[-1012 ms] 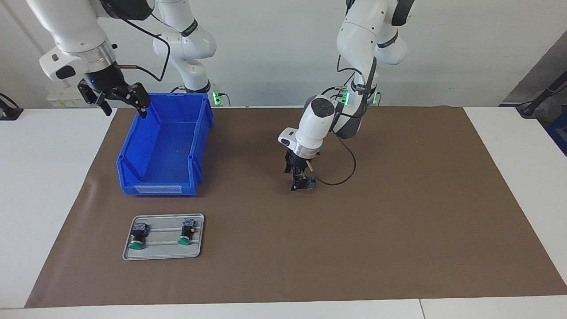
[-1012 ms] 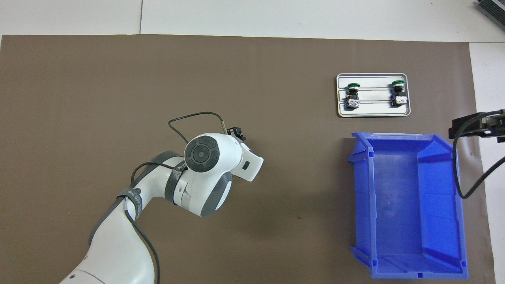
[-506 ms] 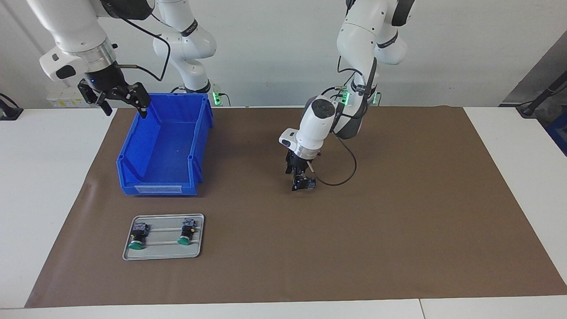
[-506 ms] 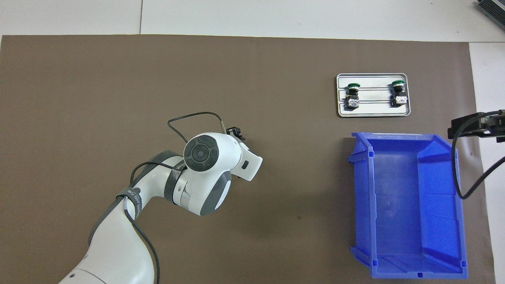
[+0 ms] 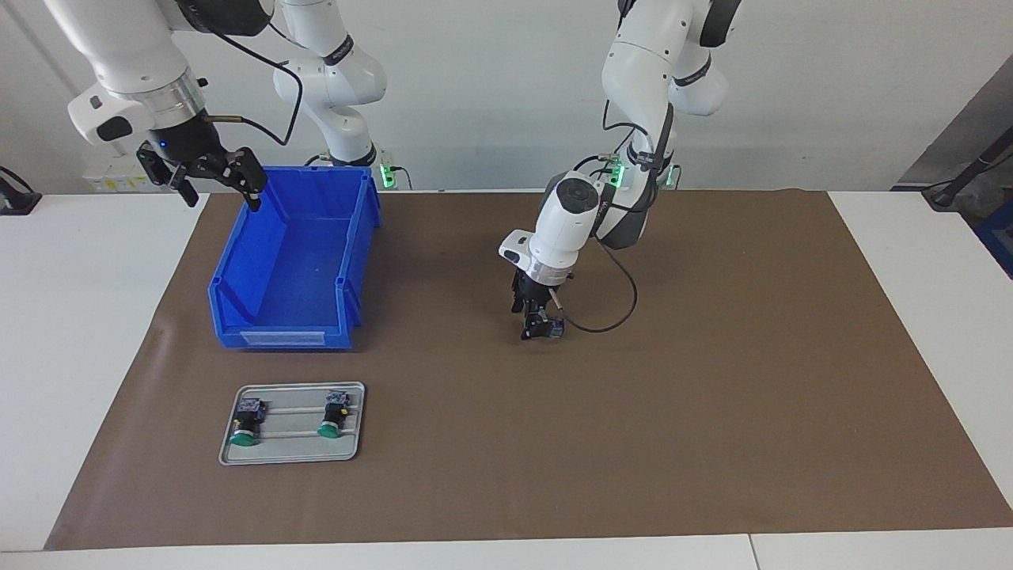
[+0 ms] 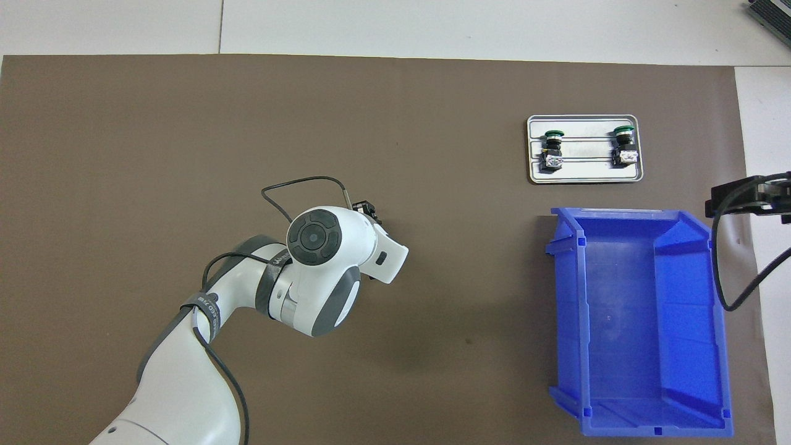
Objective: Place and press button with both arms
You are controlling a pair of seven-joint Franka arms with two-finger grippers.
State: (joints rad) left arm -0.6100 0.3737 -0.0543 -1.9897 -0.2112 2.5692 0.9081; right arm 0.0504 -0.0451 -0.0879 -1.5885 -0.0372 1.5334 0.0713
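A brown mat [image 5: 712, 396] covers the white table, where we work at its middle. Nearest the robots, the right gripper [image 5: 207, 170] hangs spread and empty over the rim of the blue bin [image 5: 289, 265]; that arm waits. At mid-mat the left gripper [image 5: 536, 323] reaches down to the mat with the button [image 5: 552, 328] at its tips, apparently to set it where either arm could reach; we cannot tell whether it grips. Farthest, a metal tray [image 5: 291, 455] stores two spare buttons [image 5: 247, 423].

Bright, even light; soft shadows
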